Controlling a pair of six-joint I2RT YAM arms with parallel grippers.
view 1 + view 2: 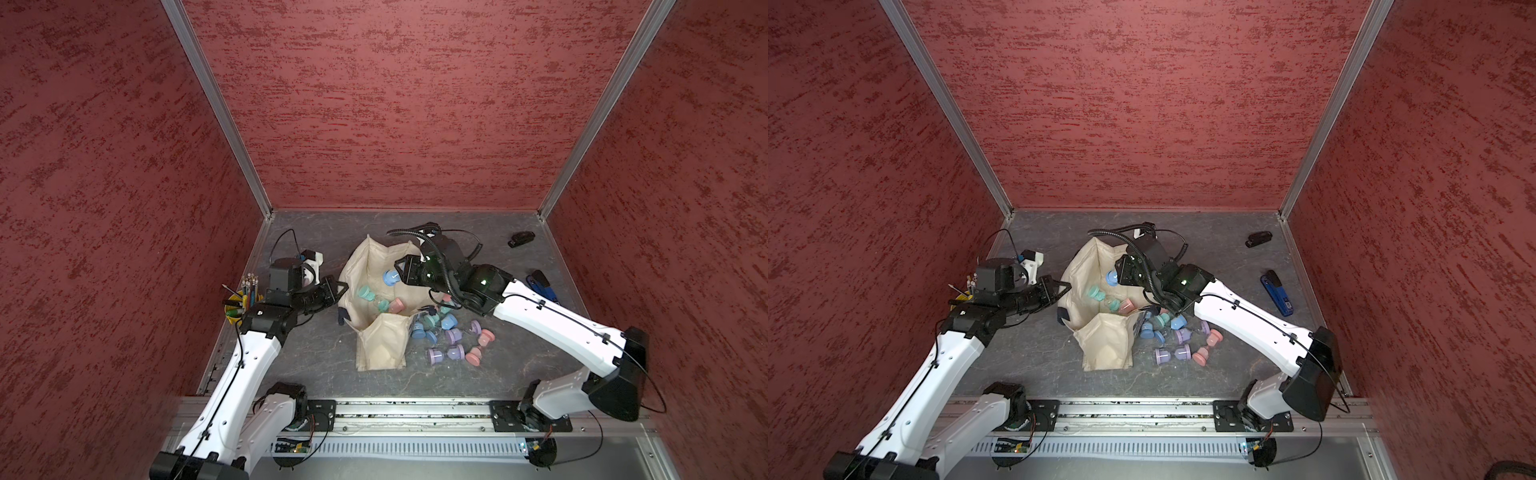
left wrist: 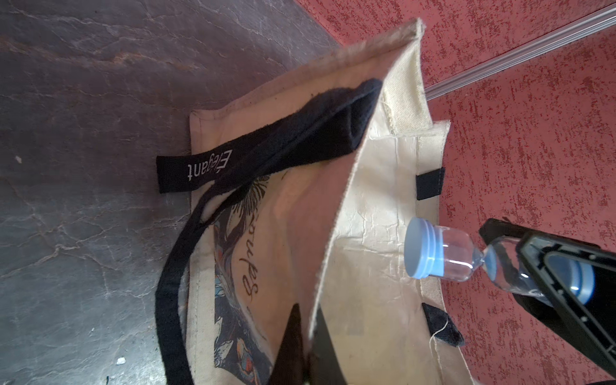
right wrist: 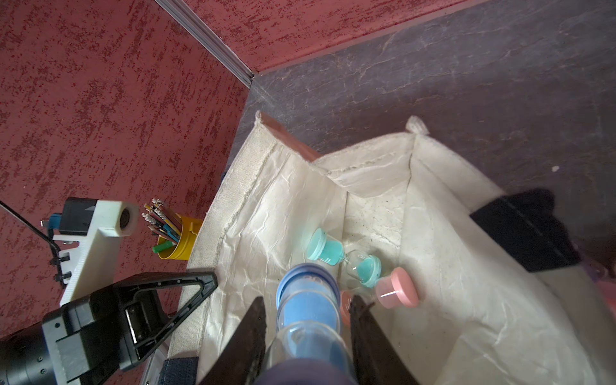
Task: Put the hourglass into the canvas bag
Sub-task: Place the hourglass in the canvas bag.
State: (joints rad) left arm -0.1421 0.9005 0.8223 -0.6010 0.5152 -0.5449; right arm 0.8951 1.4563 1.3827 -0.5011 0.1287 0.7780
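Above the open bag (image 3: 266, 216), the right gripper (image 3: 308, 301) is pinching a blue hourglass (image 3: 305, 290); the left gripper (image 2: 308, 315) is clamping the bag's rim, beside a dark strap (image 2: 196, 170) reading "Elegant".

The grey marbled tabletop (image 1: 316, 365) carries the canvas bag (image 1: 382, 345), loose hourglasses (image 1: 455, 334) and a yellow pencil cup (image 1: 231, 317).

- Lit softly from above; faint shadows beside the canvas bag (image 1: 380, 345).
- Stretched the walls (image 1: 104, 166) toward the edges in both top views.
- Blurred the blue hourglass (image 3: 308, 320) nearest the right wrist lens; caught small glints on its glass.
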